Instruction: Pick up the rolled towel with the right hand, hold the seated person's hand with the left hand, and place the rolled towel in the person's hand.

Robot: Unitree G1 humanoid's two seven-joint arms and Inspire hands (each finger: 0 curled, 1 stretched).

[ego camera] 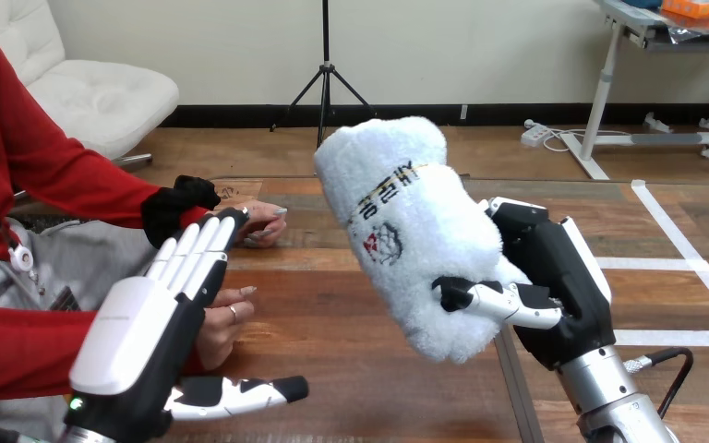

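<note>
Head view, rolled towel (406, 231): white and fluffy; held up over the wooden table (351, 369) at the view's centre; tilted, upper end far and left, lower end near and right; a printed mark on its front
Right hand (563, 286): against the towel's right side; thumb (489, 300) curled across the towel's lower front; the fingers pass behind the towel, hidden; the towel is clasped
Left hand (138, 341): low at the view's left, white back toward the camera; fingers (194, 249) straight and together, pointing away; thumb stretched out to the right; nothing grasped
Person's nearer hand (226, 318): just right of the left hand's palm; fingers loosely curled; partly hidden behind the left hand; contact cannot be told
Person's farther hand (263, 221): resting on the table just beyond the left hand's fingertips; left of the towel, apart from it
Obstruction: the towel covers the table's middle stretch and most of the right hand's palm; the left hand stands between the camera and the person's nearer hand
</note>
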